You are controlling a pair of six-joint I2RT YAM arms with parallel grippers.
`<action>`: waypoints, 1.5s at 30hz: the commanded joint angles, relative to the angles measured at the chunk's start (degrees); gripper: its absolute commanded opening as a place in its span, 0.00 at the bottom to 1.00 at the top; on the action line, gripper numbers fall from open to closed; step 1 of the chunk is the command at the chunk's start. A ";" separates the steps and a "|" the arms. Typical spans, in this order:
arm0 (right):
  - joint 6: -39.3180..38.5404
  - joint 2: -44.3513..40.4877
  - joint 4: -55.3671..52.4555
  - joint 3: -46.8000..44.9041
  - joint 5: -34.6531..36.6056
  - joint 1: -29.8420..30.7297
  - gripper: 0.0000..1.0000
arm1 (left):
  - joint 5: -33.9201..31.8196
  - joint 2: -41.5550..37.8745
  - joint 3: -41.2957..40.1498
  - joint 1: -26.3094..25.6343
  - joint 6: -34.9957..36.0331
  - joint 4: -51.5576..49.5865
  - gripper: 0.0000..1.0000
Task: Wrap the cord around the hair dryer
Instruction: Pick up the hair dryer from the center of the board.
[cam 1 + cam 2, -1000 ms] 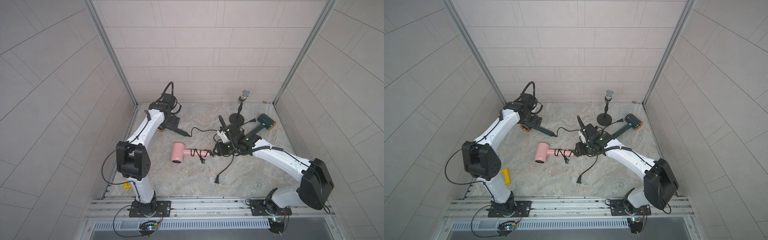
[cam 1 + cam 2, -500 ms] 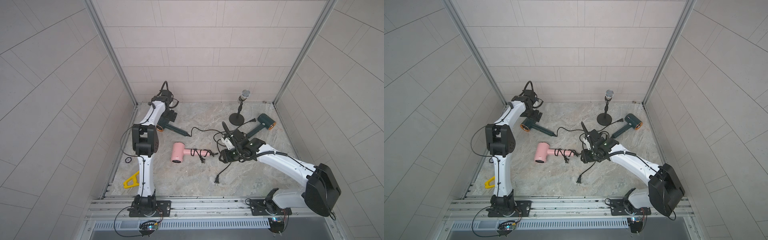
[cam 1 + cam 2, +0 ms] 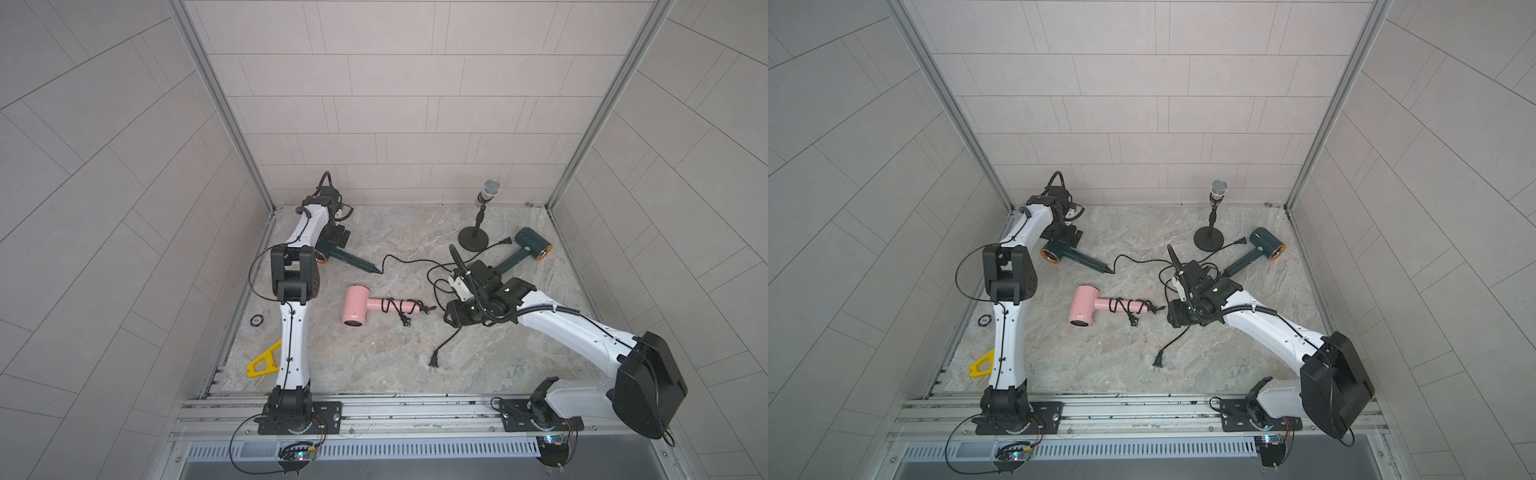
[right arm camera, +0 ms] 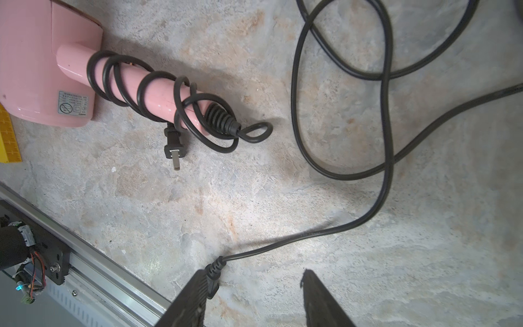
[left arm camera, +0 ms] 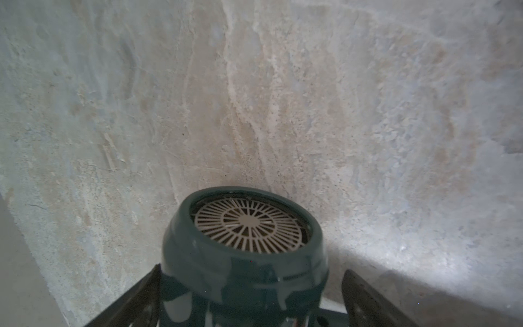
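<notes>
A dark green hair dryer (image 3: 353, 262) (image 3: 1077, 257) lies at the back left. My left gripper (image 3: 337, 240) (image 5: 252, 283) is open and straddles its head (image 5: 243, 254); one finger touches the head and the opposite one stands clear. Its black cord (image 3: 409, 261) (image 4: 387, 119) runs right, loops under my right arm and ends in a plug (image 3: 434, 363) (image 4: 212, 272) near the front. My right gripper (image 3: 451, 320) (image 3: 1173, 313) (image 4: 254, 283) is open above the floor, holding nothing, with the plug showing beside one fingertip.
A pink hair dryer (image 3: 356, 309) (image 4: 42, 70) with its cord coiled on the handle lies mid-floor. A second green dryer (image 3: 532, 245) and a microphone stand (image 3: 473, 240) sit at the back right. A yellow tool (image 3: 262, 365) and small disc (image 3: 254, 320) lie left.
The left arm's elbow swung from the front left to above its base while its gripper stayed at the green dryer. The right gripper drifted slightly toward the front, away from the pink dryer.
</notes>
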 commanded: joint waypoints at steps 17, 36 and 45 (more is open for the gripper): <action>-2.94 -8.70 -2.36 -2.29 3.25 -7.05 0.55 | -1.82 0.84 1.64 0.88 -2.91 -5.00 0.50; -14.17 -2.03 1.98 6.83 -4.27 -17.83 0.53 | 12.23 -30.38 -3.93 0.93 -15.48 -15.88 0.00; -15.61 -1.17 29.59 -0.40 -16.53 -18.33 0.52 | 24.30 -39.97 -5.21 0.87 -18.24 -18.11 0.00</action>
